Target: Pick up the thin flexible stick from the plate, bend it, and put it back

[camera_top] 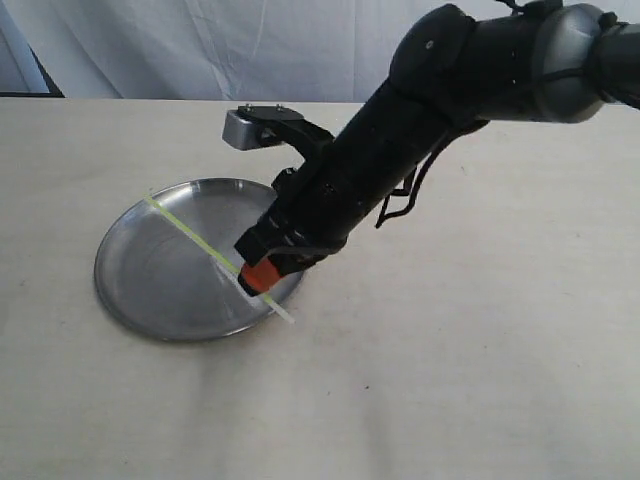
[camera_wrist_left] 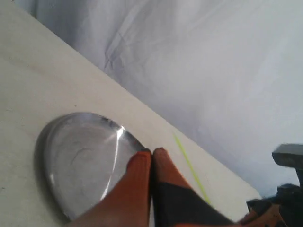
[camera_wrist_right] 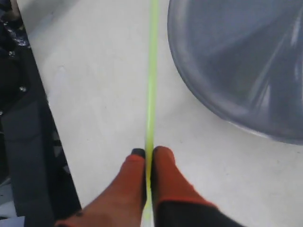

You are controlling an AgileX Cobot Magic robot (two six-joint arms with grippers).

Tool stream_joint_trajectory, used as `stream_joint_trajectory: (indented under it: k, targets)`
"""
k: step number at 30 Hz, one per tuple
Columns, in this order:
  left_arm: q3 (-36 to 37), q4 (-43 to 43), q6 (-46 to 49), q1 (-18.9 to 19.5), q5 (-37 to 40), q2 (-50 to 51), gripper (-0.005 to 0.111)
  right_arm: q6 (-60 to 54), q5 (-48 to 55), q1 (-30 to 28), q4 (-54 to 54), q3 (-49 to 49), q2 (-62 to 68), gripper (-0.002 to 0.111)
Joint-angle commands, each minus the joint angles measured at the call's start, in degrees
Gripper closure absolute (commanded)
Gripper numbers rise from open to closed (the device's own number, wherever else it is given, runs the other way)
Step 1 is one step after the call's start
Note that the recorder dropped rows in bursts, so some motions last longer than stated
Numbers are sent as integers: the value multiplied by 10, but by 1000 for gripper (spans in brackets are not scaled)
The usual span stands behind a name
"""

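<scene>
Right gripper (camera_top: 262, 278) clenched on thin translucent yellow-green stick (camera_top: 185, 228) near one end. Long axis runs diagonally over round brushed-steel plate (camera_top: 150, 290). Left gripper (camera_wrist_left: 151, 152) pressed together, apparently empty, stick beside it.

Right arm (camera_top: 400, 150) slanting down, right gripper (camera_wrist_right: 148, 153) jaws pinched on the stick (camera_wrist_right: 152, 85), left gripper (camera_wrist_left: 151, 152) jaws seemingly pressed together

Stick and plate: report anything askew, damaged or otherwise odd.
Nothing is spilled or damaged; the plate looks sound. One oddity: the right end effector pinches the stick far off-centre, a short tip poking out one side, the long straight run out the other. The left end effector is shut on nothing, apart from the stick.
</scene>
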Motion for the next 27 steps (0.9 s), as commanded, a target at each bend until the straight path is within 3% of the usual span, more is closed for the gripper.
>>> stream_joint_trajectory:
  k: [1,3,10,17,24,27]
  targets:
    - [1,-127,175,-2,10,-2,107,-39,-19,-3,72,47,-30,109]
    - [1,-188,225,-2,-6,-2,107,-53,-32,-3,91,60,-42,109]
    - [1,-406,247,-2,-38,-2,107,-63,-32,-3,105,63,-79,109]
    - [-77,-413,367,-2,-12,5,107,-85,-1,-3,106,63,-100,109]
    - [-119,-470,380,-2,165,131,105,-108,40,-2,159,68,-104,109]
    - [-186,-455,497,-2,194,192,99,-119,27,-2,197,88,-117,109]
